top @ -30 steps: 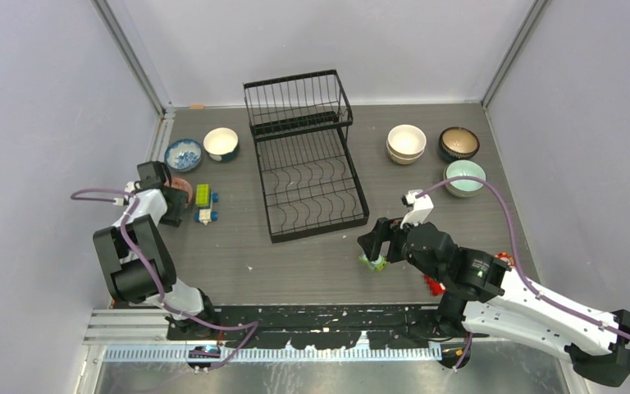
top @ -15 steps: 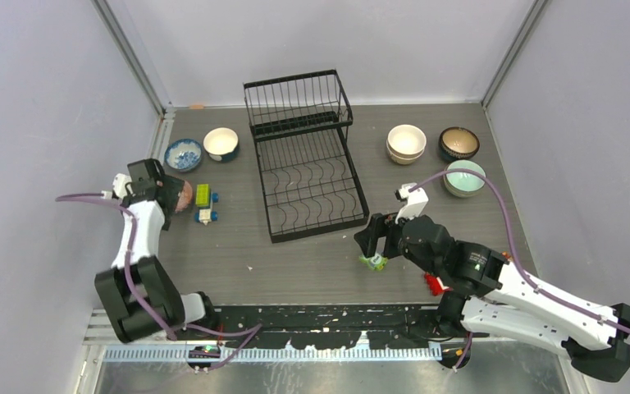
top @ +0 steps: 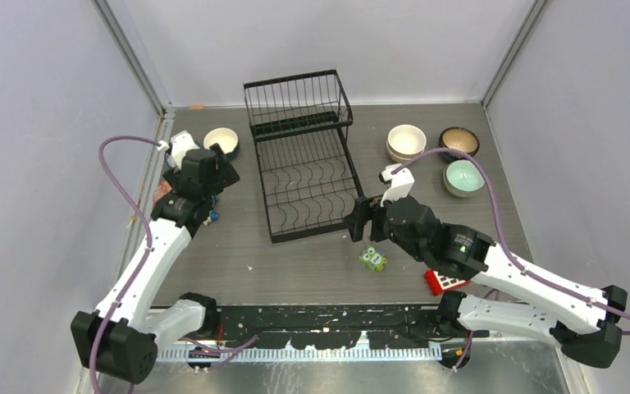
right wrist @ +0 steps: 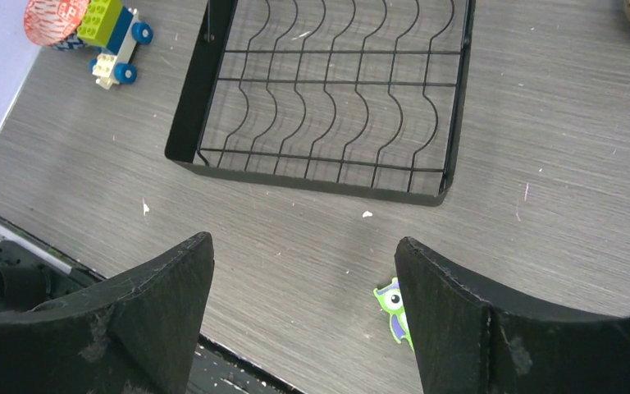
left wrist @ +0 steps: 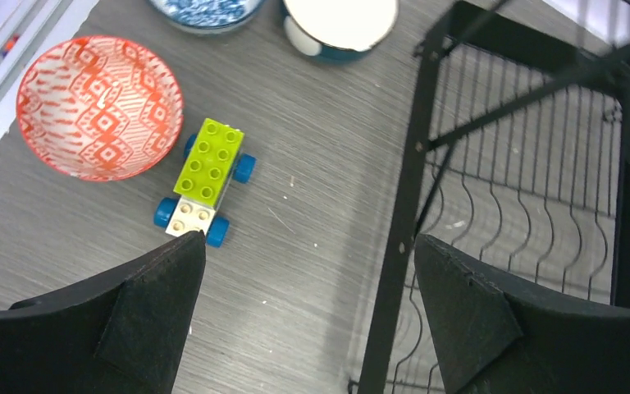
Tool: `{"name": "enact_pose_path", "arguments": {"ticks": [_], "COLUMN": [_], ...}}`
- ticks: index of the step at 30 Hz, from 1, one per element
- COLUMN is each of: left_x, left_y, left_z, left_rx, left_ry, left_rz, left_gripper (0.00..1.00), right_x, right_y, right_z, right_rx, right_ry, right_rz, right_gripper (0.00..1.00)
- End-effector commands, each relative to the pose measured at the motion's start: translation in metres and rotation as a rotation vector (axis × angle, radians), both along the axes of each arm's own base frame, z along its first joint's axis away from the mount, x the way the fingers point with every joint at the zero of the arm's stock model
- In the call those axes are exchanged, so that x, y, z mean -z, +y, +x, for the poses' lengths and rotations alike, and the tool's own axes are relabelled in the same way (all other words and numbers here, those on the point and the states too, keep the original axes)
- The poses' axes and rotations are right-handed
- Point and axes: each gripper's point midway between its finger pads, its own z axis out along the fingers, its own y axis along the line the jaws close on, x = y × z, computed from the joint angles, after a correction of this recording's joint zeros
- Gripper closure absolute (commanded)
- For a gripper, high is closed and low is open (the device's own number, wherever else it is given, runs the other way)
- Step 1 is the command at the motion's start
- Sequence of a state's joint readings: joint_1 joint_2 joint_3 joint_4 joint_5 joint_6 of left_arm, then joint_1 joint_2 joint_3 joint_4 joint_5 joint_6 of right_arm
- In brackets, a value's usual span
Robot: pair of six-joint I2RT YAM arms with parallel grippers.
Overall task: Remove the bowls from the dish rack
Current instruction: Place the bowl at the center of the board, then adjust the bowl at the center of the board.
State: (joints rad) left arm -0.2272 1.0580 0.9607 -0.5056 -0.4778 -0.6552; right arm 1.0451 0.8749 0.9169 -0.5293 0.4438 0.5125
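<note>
This is a robotics lab test cell rather than a kitchen. The dish rack [top: 308,164] stands in the middle of a grey wood-grain tabletop [top: 295,263]. Blank pale lavender panels [top: 41,107] box it in behind and on both sides, joined by bare aluminium posts [top: 129,56] at the corners behind it. In front of the rack, a left arm [top: 154,250] and right arm [top: 492,263] are bolted to a black rail [top: 328,316], trailing purple cables [top: 102,154]. The props are mixed (kitchen and nursery alike): ceramic bowls [top: 406,141] on either side of the rack, a toy block car [left wrist: 205,176] to its left, and a green monster figure [top: 372,258] in front of it.
</note>
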Motion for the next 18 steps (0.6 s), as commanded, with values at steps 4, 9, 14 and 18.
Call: {"name": "enact_pose_path", "arguments": {"ticks": [4,9,14,18], "left_x": [-0.021,-0.018,-0.018,-0.024], "left_y": [-0.045,-0.077,-0.087,-0.088], "left_z": [-0.025,-0.047,-0.061,-0.072], "left_rx": [0.231,0.361,0.436,0.476], "left_ry": [-0.054,-0.06,-0.036,-0.04], "left_rz": [0.162,0.174,0.15,0.132], "left_gripper": [0.0,0.0,0.0,0.0], "right_x": [-0.027,-0.028,-0.033,-0.039], "right_y": [0.014,0.027,0.029,0.023], "right_z": [0.023,0.036,0.047,0.052], "right_rx": [0.061,0.095,0.137,0.172], "right_ry": [-0.064,-0.076,-0.112,-0.132], "right_rz": [0.019,0.03,0.031,0.009], "right_gripper": [0.16,0.16,0.16,0.16]}}
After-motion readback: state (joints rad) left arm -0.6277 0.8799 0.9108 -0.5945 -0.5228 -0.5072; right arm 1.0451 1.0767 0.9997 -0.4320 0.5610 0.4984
